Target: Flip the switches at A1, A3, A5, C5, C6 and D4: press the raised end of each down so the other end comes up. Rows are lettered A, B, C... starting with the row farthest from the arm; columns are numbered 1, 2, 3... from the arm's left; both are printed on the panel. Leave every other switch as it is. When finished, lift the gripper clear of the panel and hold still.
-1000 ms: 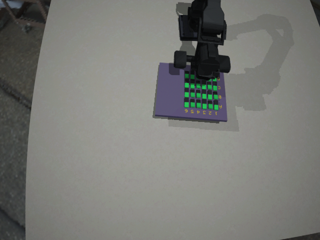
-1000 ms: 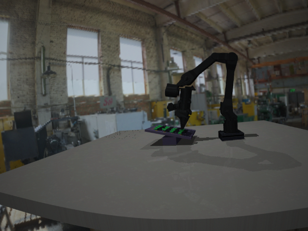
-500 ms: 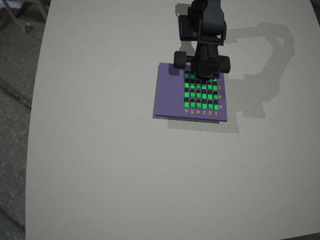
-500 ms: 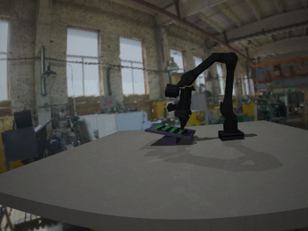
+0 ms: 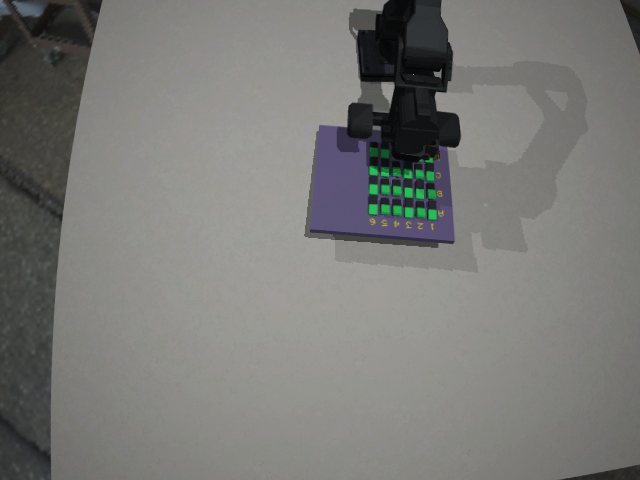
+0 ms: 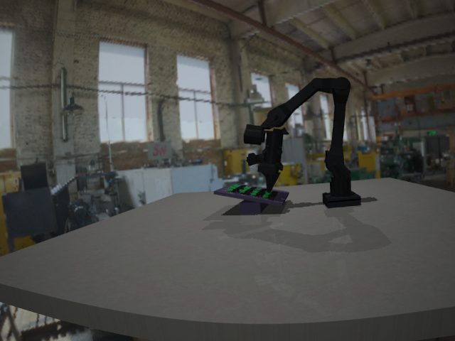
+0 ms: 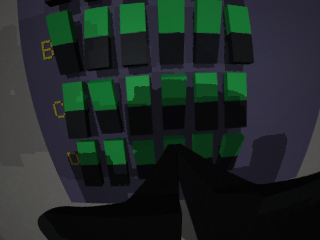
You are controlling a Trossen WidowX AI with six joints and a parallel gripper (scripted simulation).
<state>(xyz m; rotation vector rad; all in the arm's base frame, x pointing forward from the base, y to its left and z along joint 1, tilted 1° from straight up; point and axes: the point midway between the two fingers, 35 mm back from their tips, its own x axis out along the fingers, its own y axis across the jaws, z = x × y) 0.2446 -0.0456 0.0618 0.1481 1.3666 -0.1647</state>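
A purple panel (image 5: 338, 180) (image 7: 282, 100) stands tilted on a block, with four rows of green-and-black rocker switches. My gripper (image 6: 270, 191) (image 7: 174, 150) is shut and empty. Its tips are at D4 (image 7: 173, 140), touching or just above it; the fingers hide D4's black half. C5 (image 7: 205, 80) and C6 (image 7: 235, 85) show just beyond the fingers. A1 (image 5: 432, 213), A3 (image 5: 408, 211) and A5 (image 5: 385, 209) are in the farthest row, outside the wrist view. The top view has part of row D hidden by the gripper body. Which ends are raised is hard to tell.
Unlisted switches surround the tips closely, with D3 (image 7: 143, 150) and D5 (image 7: 202, 145) on either side and C4 (image 7: 173, 87) beyond. The arm's base (image 6: 341, 199) stands on the table (image 6: 220, 278) behind the panel's near edge. The arm's shadow falls across the table.
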